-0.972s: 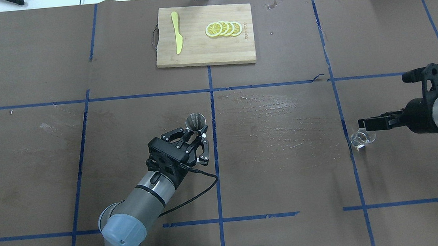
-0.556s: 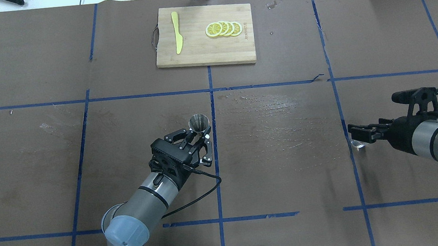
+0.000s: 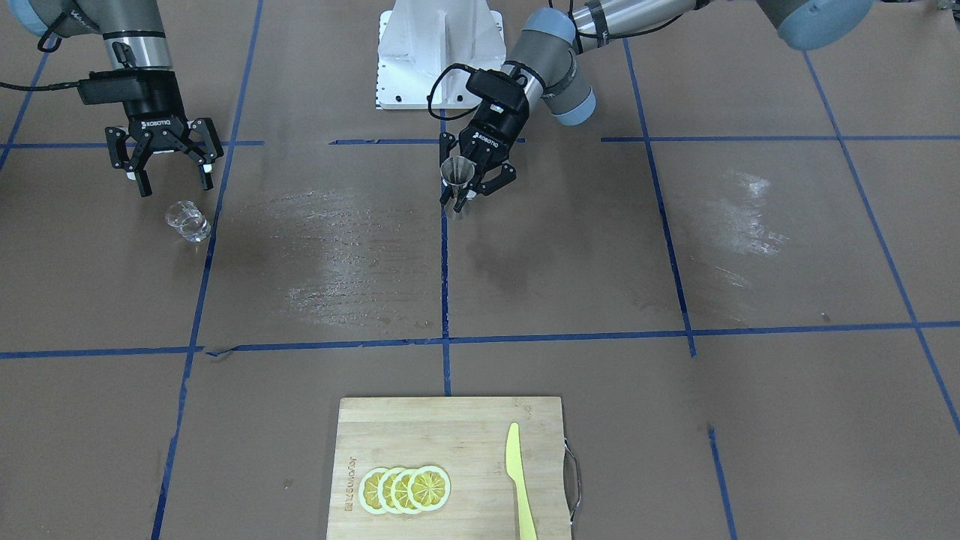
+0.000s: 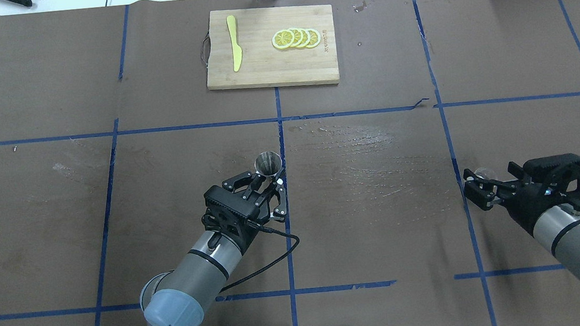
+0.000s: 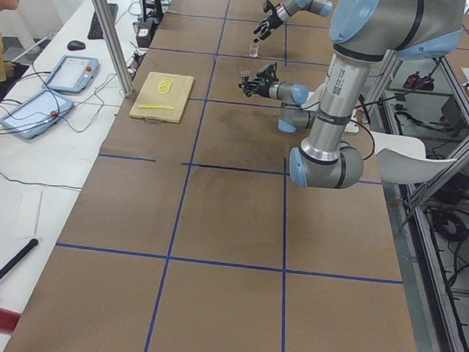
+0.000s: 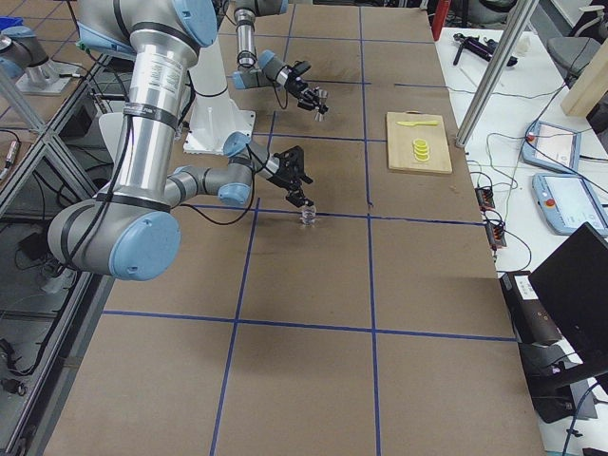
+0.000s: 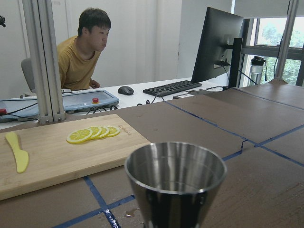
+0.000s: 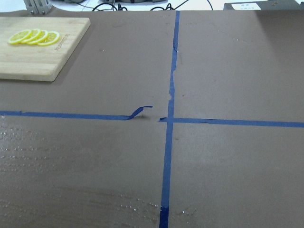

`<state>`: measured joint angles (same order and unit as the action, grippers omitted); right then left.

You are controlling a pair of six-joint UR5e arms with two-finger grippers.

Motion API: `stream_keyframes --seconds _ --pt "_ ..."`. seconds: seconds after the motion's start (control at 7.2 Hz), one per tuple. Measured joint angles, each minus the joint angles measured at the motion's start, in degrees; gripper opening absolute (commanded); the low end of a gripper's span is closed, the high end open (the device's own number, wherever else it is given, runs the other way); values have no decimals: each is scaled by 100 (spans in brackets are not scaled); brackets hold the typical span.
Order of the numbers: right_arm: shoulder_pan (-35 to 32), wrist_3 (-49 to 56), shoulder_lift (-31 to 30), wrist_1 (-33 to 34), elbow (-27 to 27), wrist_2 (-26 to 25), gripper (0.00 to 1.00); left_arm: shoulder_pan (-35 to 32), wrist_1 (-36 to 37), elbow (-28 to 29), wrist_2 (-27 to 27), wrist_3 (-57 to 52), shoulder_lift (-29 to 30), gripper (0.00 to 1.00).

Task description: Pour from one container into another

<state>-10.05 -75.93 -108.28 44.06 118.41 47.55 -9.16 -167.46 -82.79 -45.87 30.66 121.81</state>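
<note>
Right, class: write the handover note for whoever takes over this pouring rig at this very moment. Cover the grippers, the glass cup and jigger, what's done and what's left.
Left gripper: shut on the steel jigger, which it holds upright.
Right gripper: open, close beside the glass beaker cup, not gripping it.
Glass beaker cup: stands upright on the table, far from the steel jigger.
Done: the jigger is grasped.
Left: grasp the cup, bring it to the jigger, then tilt and pour.
</note>
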Motion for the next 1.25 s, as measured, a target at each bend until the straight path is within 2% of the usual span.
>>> stream_keyframes --seconds 0.14,0.28,0.56,0.83,1.25 --pt "368 -254 -1 20 -170 -793 99 17 2 -3 26 1 5 0" --pt "594 -471 14 26 -397 -1376 98 24 3 -4 35 1 8 0" --pt "753 -904 252 24 -968 -2120 99 28 3 -6 40 1 13 0" --pt "772 -1052 562 16 -1553 -2562 99 28 3 -8 36 1 19 0" --pt "782 -1079 679 4 -1872 -2744 99 32 3 -9 35 1 26 0"
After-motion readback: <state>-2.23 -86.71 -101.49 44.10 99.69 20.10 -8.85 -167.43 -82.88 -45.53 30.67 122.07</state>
